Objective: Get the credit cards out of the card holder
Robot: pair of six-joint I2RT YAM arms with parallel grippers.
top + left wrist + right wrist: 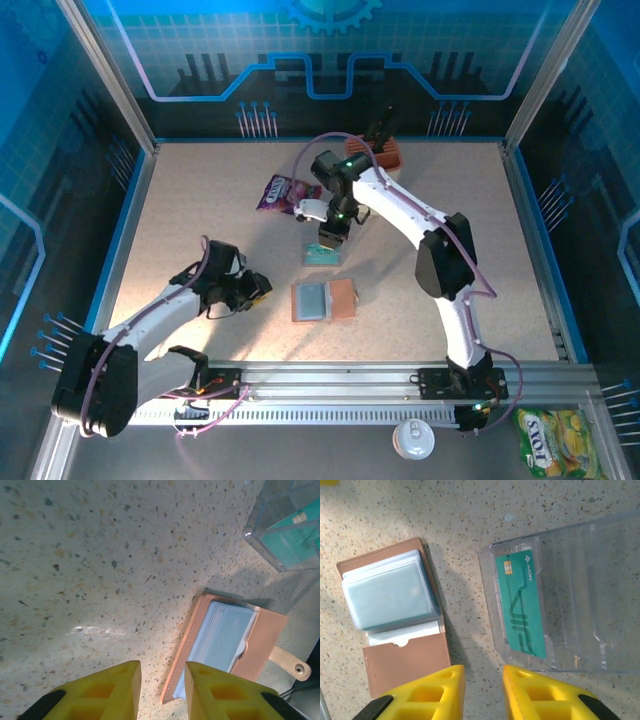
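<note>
- Jaws on the left arm sit low over the bare tabletop (pixel 100 555), just left of the card holder (pixel 225 640). Their yellow fingers (pixel 107 692) stand a narrow gap apart with nothing between them. They look best used to pin the holder, since so light a thing would likely slide when a card is tugged.
- The card holder lies open and flat near the middle of the tabletop, its stack of pale clear sleeves (pixel 390 592) facing up and a strap with a snap (pixel 299 668) at one end. Whether the sleeves hold more cards I cannot tell. Pressing on the brown flap (pixel 405 667) rather than the sleeves would keep the pockets free.
- One teal credit card (pixel 520 605) is already out. It lies inside a clear tray (pixel 585 580) just beyond the holder and apart from it.
- Jaws on the right arm hang above the tray's near edge, slightly parted and empty. For the next card they should probably go to a sleeve mouth and pinch only the exposed card edge. Drawing it along the pocket rather than upward should keep the whole holder from lifting.
</note>
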